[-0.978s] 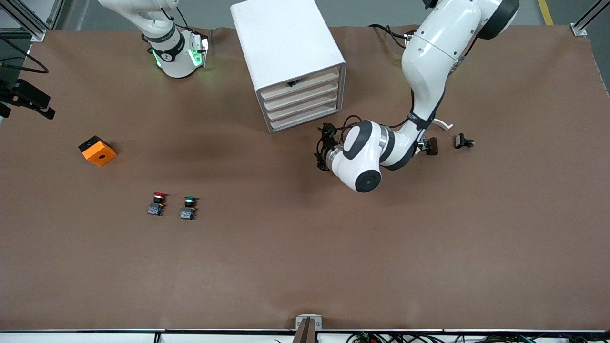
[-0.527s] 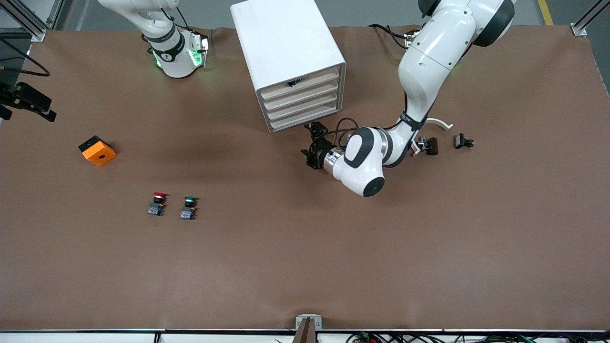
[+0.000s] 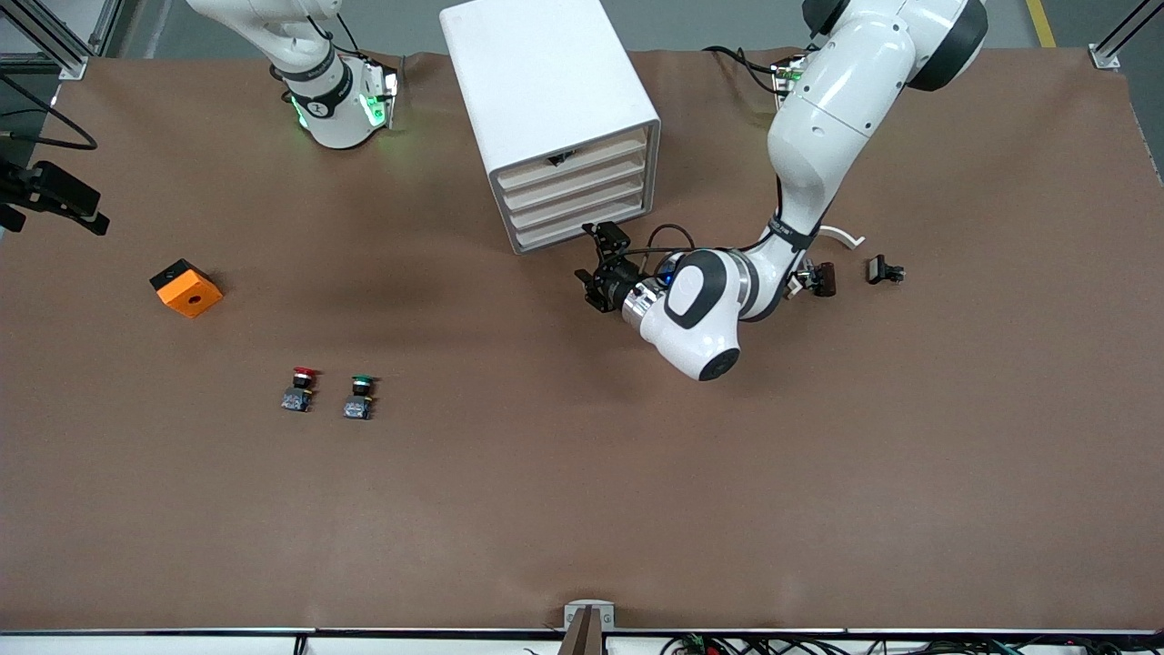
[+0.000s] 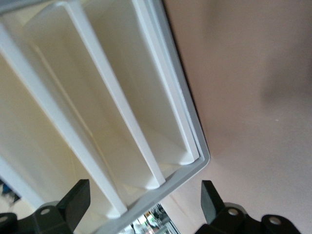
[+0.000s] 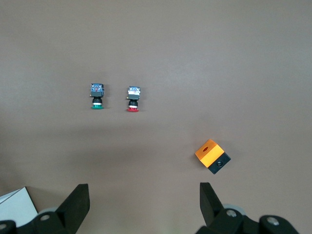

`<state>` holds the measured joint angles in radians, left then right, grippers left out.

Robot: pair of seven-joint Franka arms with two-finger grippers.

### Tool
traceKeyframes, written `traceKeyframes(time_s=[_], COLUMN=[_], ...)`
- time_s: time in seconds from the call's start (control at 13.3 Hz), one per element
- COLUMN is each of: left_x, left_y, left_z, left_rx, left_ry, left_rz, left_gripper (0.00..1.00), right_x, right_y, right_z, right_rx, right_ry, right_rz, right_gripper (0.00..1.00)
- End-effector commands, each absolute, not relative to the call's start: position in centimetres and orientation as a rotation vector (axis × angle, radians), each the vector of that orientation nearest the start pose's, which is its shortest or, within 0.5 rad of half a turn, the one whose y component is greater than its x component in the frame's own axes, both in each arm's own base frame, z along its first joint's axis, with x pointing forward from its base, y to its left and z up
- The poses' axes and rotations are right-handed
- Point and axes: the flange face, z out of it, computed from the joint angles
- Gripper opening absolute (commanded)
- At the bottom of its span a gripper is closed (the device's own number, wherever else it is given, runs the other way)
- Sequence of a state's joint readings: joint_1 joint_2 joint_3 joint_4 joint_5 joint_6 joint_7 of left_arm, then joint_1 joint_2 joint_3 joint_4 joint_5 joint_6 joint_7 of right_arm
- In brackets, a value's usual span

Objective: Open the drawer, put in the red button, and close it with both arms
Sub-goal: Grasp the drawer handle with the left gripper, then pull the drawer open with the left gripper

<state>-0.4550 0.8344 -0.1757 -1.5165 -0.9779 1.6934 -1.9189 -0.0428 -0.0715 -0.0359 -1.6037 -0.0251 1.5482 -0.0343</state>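
Nearest the front camera, the red button (image 3: 304, 372) stands on the brown surface (image 3: 582, 509) just beside a green button (image 3: 363, 379), with an orange block (image 3: 186, 287) farther off toward the right arm's end; none is held. Next comes the left gripper (image 3: 602, 266), low in front of the cabinet (image 3: 546, 100), its jaws wide and holding nothing, aimed at the stacked cream fronts. The drawer (image 3: 573, 176), second from the top, looks shut, and what any of the four contain is hidden. The opening step appears to be in hand: the next move likely calls for lifting to that front and catching its edge. The right gripper (image 5: 141, 207) waits high off to the side of the buttons, jaws wide and empty.
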Motion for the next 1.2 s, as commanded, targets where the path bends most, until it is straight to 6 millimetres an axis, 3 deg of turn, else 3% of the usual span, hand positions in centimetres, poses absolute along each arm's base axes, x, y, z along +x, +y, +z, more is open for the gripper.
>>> traceKeyframes(time_s=[0.0, 0.23, 0.53, 0.83, 0.98, 1.13], left_x=[49.0, 48.1, 46.3, 43.7, 42.3, 40.8], left_y=[-44.9, -44.4, -44.7, -46.9, -48.1, -49.3], left_z=[18.3, 18.3, 17.7, 17.4, 17.1, 16.9], left_rx=[1.660, 1.578, 1.632, 1.693, 1.731, 1.759], left_ry=[2.355, 2.493, 2.476, 2.484, 2.482, 2.506], left_rz=[-1.970, -2.114, -2.237, -2.260, -2.268, -2.271], left_gripper=[1.00, 1.00, 0.99, 0.86, 0.71, 0.71], right_x=[53.1, 53.2, 53.4, 53.4, 53.4, 53.4], right_y=[-4.9, -4.8, -5.1, -5.3, -5.3, -5.5], right_z=[65.1, 65.1, 65.0, 65.0, 64.9, 64.9], right_rx=[-3.166, -3.164, -3.165, -3.167, -3.166, -3.164], right_ry=[0.077, 0.079, 0.086, 0.086, 0.101, 0.118], right_rz=[-0.034, -0.041, -0.051, -0.048, -0.046, -0.049], right_gripper=[1.00, 1.00, 1.00, 1.00, 1.00, 1.00])
